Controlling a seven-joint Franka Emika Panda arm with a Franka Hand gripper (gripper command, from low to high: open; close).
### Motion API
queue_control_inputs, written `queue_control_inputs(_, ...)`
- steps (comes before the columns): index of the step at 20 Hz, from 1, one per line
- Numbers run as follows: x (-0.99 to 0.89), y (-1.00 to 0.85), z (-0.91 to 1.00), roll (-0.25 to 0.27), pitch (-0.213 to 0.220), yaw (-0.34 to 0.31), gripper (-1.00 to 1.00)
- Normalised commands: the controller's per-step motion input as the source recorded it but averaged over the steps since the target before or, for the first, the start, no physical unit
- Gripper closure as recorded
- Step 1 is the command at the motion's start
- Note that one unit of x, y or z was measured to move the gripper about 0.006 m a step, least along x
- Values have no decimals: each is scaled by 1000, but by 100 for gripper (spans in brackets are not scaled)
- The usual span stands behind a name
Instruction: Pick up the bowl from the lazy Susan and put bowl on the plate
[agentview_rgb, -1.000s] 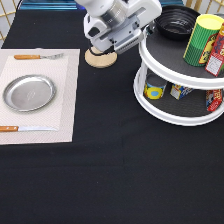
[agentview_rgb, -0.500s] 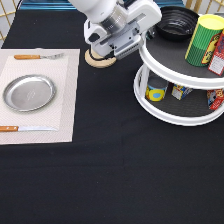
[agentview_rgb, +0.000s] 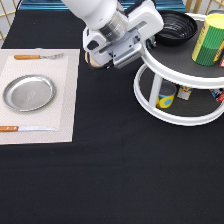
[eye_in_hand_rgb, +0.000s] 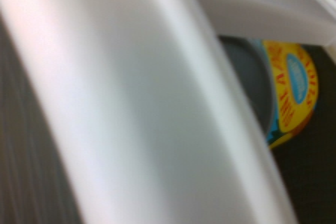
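Exterior view. I have the gripper (agentview_rgb: 131, 46) up against the top tier of the lazy Susan (agentview_rgb: 172, 75), on the side facing the exterior view's left. The hand's white housing hides the fingers from this camera, so I cannot tell whether they are apart or together; nothing is visibly carried. The bowl (agentview_rgb: 175, 26) sits on the top shelf near the exterior view's top, unlifted, just to the exterior view's right of the hand and slightly towards the view's top. That is the relation I am watching: bowl lies rightward from the tool, rim close to the housing; contact cannot be judged. A yellow-green canister (agentview_rgb: 209, 40) stands on the same shelf further right. Cans (agentview_rgb: 166, 95) sit on the lower shelf. The plate (agentview_rgb: 28, 92) lies bare on a pale placemat (agentview_rgb: 62, 100) at the view's left, well apart from the hand, with a fork (agentview_rgb: 37, 56) above it and a knife (agentview_rgb: 25, 129) below.

Wrist view. Mostly a broad white band crossing the picture, which I judge to be the turntable's rim (eye_in_hand_rgb: 150, 115) seen very close. Beside it a yellow and blue can label (eye_in_hand_rgb: 292, 90). No bowl visible here.
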Motion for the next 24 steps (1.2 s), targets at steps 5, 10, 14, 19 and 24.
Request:
queue_control_inputs(5,725,127,111,-43,24,24,-100)
queue_control_inputs(10,108,0,441,0,55,45,-100)
queue_control_inputs(14,-254,0,446,0,27,59,-100)
queue_control_inputs(19,-203,0,489,0,49,100,-100)
queue_control_inputs(24,-87,0,500,0,80,100,-100)
